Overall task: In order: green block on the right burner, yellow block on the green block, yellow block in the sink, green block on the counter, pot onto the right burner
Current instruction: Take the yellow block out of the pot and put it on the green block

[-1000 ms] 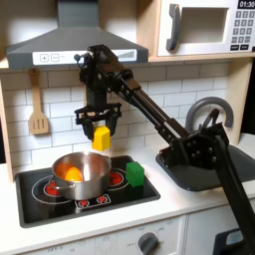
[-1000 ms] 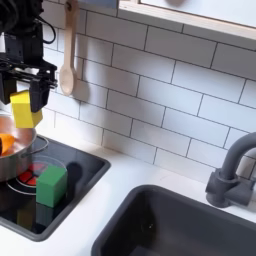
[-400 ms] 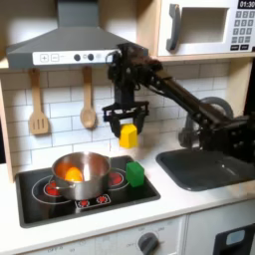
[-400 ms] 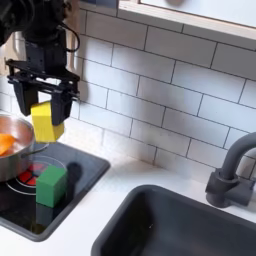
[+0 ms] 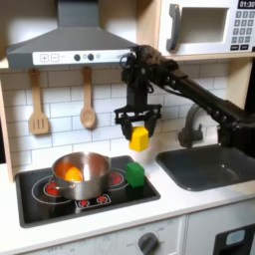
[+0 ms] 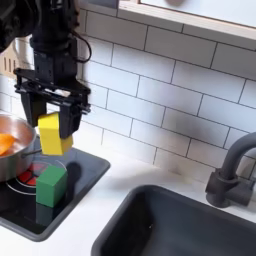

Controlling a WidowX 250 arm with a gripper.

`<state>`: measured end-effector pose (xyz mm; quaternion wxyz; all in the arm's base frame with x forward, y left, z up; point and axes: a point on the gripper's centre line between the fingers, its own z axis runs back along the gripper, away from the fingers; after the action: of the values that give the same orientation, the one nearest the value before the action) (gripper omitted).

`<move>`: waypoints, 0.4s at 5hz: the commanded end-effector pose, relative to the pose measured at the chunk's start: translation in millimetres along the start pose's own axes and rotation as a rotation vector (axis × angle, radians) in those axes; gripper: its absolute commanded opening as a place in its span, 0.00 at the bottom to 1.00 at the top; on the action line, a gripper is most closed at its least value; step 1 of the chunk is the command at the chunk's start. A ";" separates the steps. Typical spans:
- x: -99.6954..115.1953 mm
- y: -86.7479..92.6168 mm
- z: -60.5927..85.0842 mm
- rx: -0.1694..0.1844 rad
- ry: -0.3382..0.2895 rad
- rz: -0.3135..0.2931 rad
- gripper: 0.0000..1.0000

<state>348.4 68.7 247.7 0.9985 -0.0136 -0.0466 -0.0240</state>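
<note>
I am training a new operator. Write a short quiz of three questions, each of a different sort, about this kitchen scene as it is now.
1. True or false: the green block sits inside the pot.
2. What does the gripper hold? A. a wooden spoon B. the yellow block C. the green block
3. Fill in: the green block rests on the black ____.

Key: 1. False, it stands on the cooktop beside the pot. 2. B, with the jaws closed on it, in the air. 3. cooktop.
</note>
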 end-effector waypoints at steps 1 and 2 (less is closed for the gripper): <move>-15.9 -0.5 -9.4 0.048 0.000 0.006 0.00; -20.0 -4.9 -14.7 0.056 -0.020 0.028 0.00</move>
<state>329.5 63.9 231.4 0.9982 0.0133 -0.0575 -0.0106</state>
